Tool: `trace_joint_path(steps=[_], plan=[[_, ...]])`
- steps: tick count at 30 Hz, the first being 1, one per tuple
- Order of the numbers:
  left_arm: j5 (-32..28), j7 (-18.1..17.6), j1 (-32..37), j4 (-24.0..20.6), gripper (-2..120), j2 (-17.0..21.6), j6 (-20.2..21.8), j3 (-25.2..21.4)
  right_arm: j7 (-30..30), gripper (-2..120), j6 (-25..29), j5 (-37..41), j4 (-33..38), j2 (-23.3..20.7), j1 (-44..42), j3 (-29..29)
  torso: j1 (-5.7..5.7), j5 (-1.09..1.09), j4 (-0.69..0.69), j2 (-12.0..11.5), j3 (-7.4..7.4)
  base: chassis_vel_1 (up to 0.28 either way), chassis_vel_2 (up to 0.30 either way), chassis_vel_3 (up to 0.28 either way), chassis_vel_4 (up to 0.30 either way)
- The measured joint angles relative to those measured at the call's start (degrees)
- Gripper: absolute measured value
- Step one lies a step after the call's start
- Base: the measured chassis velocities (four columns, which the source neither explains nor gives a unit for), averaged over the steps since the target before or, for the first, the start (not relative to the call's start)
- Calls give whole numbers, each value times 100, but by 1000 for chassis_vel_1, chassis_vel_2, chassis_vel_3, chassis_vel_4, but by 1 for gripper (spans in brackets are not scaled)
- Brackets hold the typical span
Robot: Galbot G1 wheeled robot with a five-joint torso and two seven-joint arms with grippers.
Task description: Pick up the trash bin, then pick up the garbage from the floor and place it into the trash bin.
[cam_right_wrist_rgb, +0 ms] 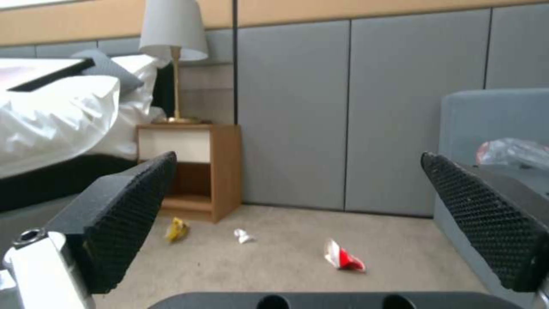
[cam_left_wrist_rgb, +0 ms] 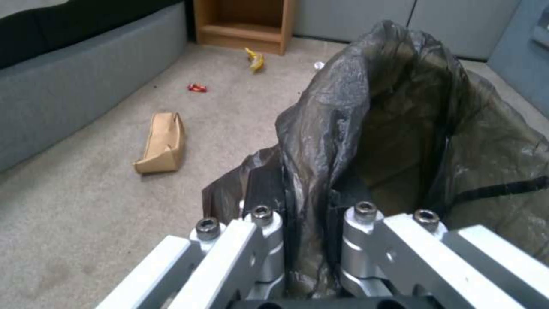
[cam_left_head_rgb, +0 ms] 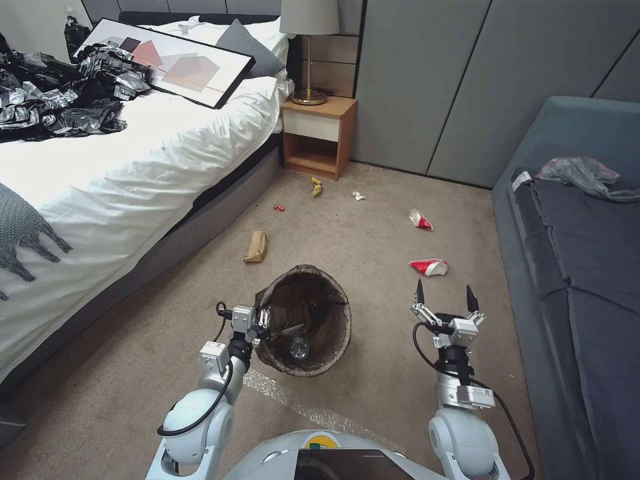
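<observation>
The trash bin [cam_left_head_rgb: 313, 300], lined with a dark brown bag [cam_left_wrist_rgb: 400, 128], is in front of me on the carpet; whether it is off the floor I cannot tell. My left gripper [cam_left_head_rgb: 261, 321] is shut on the near left rim of the trash bin [cam_left_wrist_rgb: 306, 201]. A small clear bottle [cam_left_head_rgb: 299, 347] lies inside. My right gripper [cam_left_head_rgb: 445, 292] is open to the right of the bin [cam_right_wrist_rgb: 298, 158], nothing between its pads [cam_right_wrist_rgb: 131, 214]. Garbage lies beyond: a tan paper bag [cam_left_head_rgb: 256, 246] [cam_left_wrist_rgb: 163, 143], two red-and-white cups [cam_left_head_rgb: 429, 267] [cam_left_head_rgb: 421, 219] [cam_right_wrist_rgb: 343, 257], a yellow banana peel, a white scrap [cam_left_head_rgb: 359, 196] [cam_right_wrist_rgb: 243, 235] and a small red piece [cam_left_head_rgb: 279, 208] [cam_left_wrist_rgb: 197, 87].
The bed [cam_left_head_rgb: 133, 153] runs along the left, with black and silver sheeting [cam_left_head_rgb: 60, 100] and a framed picture [cam_left_head_rgb: 173, 63] on it. A nightstand [cam_left_head_rgb: 319, 137] with a lamp stands at the wall. A grey sofa [cam_left_head_rgb: 580, 267] with a plastic bag [cam_left_head_rgb: 583, 175] bounds the right.
</observation>
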Motion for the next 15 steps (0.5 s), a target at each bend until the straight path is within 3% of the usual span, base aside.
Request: trace_joint_path(steps=[6,15], plan=[[9,-14,-28,41,7,-13,2,17,-112,100,295,29,-150,49,61,6,0,0,1,0,0,0,0,0,0],[23,-13,-53,80,7,-32,7,23,-80,100,322,87,-251,85,223,2,0,-1,1,0,0,0,0,0,0]])
